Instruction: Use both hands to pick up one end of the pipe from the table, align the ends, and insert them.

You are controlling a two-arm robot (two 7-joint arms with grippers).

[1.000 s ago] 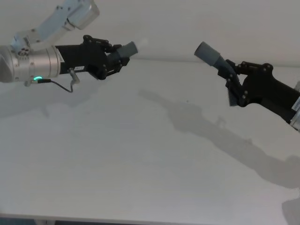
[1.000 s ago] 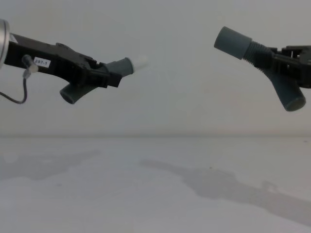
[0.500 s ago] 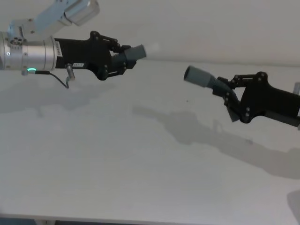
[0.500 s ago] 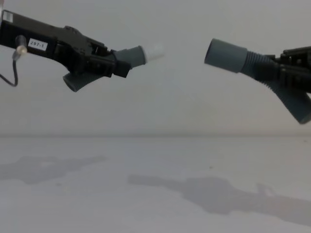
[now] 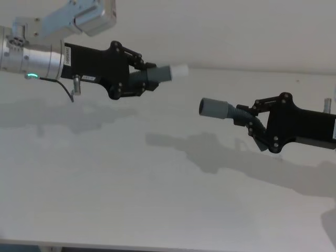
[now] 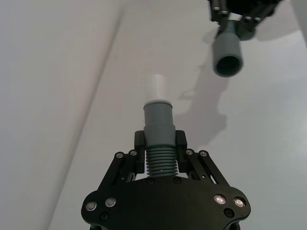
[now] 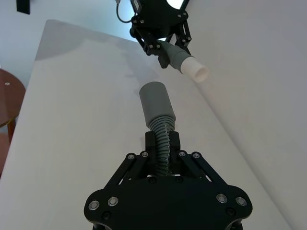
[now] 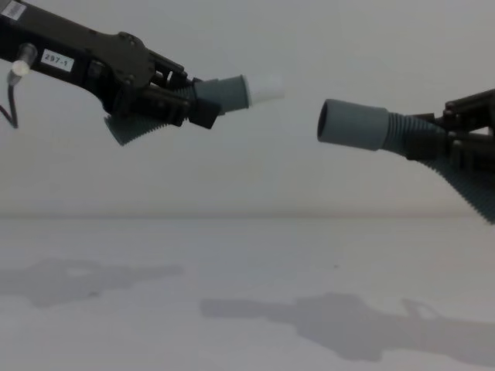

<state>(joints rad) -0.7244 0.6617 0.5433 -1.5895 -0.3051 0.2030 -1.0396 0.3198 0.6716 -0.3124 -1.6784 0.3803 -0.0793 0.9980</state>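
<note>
A plain white table (image 5: 157,205) lies beneath both arms. Above the table's left part, the left gripper (image 5: 140,80) is clamped on the spigot piece (image 5: 157,74), whose white tip (image 5: 180,72) points rightward. Above the table's right part, the right gripper (image 5: 251,122) is clamped on the socket piece (image 5: 237,111). Its open grey cuff (image 5: 214,108) faces the tip, apart from it and nearer the table.

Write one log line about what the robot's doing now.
phase: align | left tool: shut on spigot piece | right tool: shut on socket piece | state: nearly facing, apart, not inserted | both above table
</note>
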